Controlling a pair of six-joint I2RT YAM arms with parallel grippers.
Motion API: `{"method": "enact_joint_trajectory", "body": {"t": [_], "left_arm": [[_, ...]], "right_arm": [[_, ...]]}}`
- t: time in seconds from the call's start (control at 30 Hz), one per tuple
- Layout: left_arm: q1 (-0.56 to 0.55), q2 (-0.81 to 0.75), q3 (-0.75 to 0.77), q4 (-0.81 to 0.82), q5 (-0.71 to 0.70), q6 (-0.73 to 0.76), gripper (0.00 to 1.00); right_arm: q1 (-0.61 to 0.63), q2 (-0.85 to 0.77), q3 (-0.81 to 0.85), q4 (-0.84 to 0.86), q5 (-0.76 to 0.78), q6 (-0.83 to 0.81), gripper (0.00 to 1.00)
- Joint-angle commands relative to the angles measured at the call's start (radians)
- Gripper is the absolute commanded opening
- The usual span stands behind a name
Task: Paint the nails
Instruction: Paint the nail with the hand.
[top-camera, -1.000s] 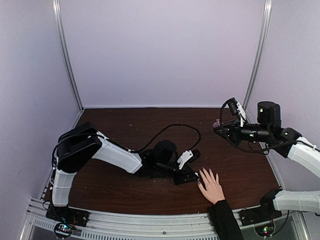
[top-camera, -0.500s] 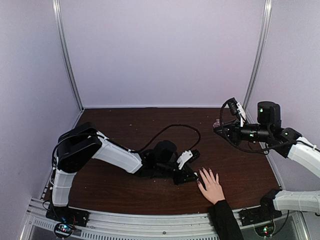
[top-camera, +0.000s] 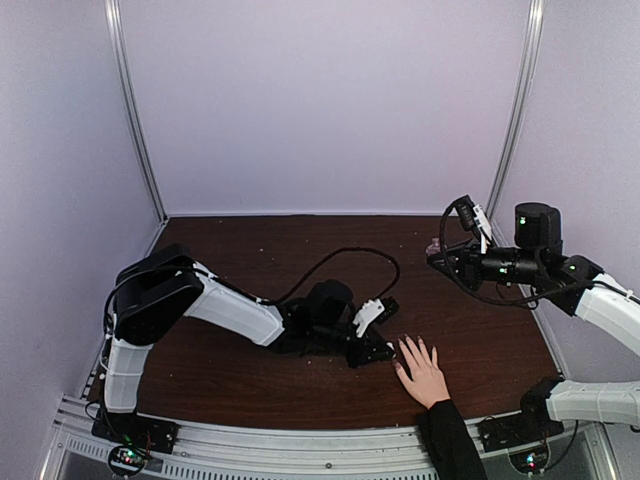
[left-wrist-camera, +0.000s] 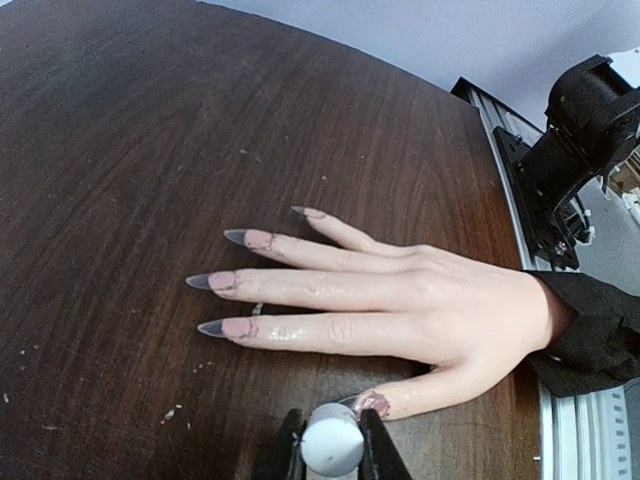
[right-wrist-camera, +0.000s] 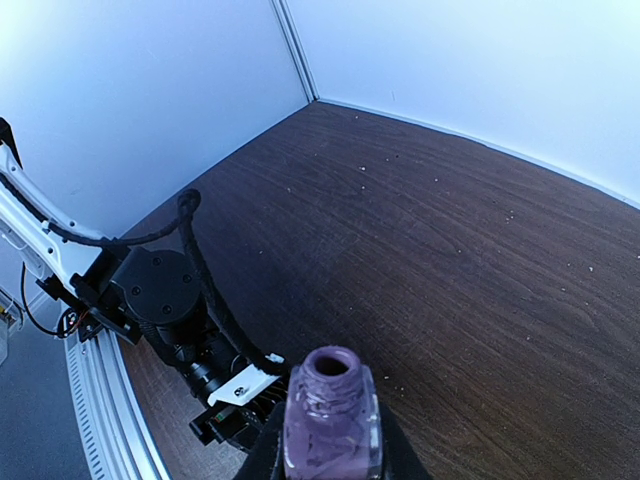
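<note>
A light-skinned hand in a black sleeve lies flat on the dark wooden table, fingers spread. Its long nails are pinkish with dark tips, and the thumb nail is smeared with purple. My left gripper is shut on a pale round cap right beside the thumb tip; any brush under it is hidden. From above, the left gripper sits low at the hand. My right gripper is shut on an open bottle of purple polish, held up at the right.
A black cable loops over the table behind the left arm. Pale crumbs dot the wood left of the fingers. A metal rail runs along the near edge, and white walls close in the back and sides.
The left gripper has shifted only very slightly next to the thumb. The hand and the right arm with the bottle have stayed still.
</note>
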Motion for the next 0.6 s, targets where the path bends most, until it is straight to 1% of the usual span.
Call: {"method": "enact_joint_trajectory", "body": {"t": [0.0, 0.4, 0.57], "left_arm": [[0.011, 0.0, 0.018, 0.029, -0.021, -0.008, 0.0], [0.023, -0.01, 0.007, 0.053, -0.032, -0.024, 0.0], [0.022, -0.033, -0.021, 0.074, -0.039, -0.024, 0.0]], "right_arm": [[-0.005, 0.0, -0.007, 0.031, -0.005, 0.009, 0.0], [-0.005, 0.0, -0.009, 0.031, -0.005, 0.009, 0.0], [-0.005, 0.0, -0.009, 0.031, -0.005, 0.008, 0.0]]}}
